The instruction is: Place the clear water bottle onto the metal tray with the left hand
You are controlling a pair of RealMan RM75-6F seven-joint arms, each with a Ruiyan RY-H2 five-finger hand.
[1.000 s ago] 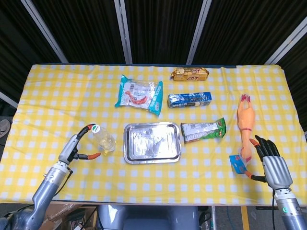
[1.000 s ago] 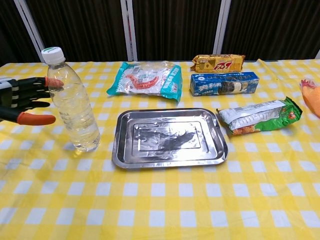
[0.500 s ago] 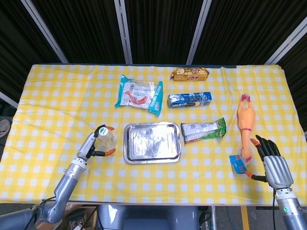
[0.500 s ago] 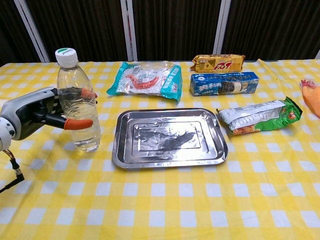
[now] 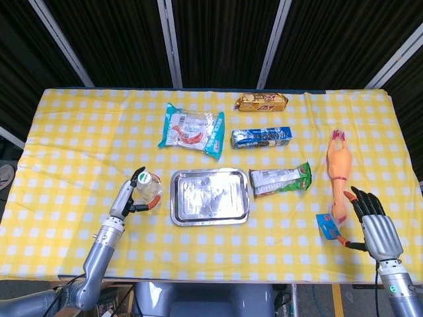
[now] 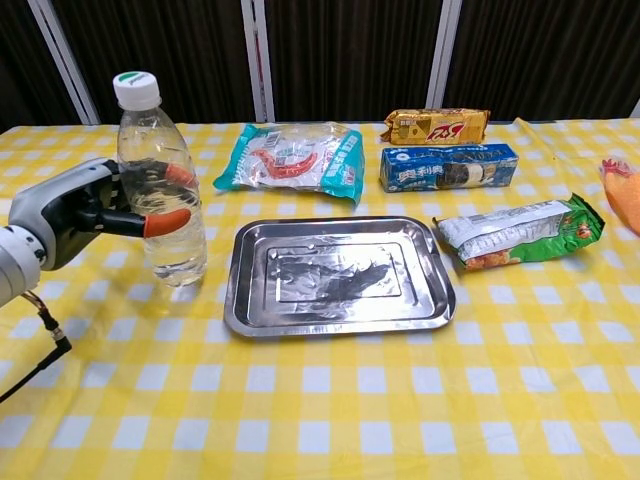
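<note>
Clear water bottle [image 6: 160, 185] now has the left hand [image 6: 75, 210] wrapped around its middle, fingers closed on it where a second ago they were only reaching in, so the grasp looks done and lift has begun. Bottle is upright, white cap, little water, just off the metal tray [image 6: 340, 275]'s left rim (near the table's front-left). Right hand [image 5: 375, 228] sits spread and empty at the front-right corner.
</note>
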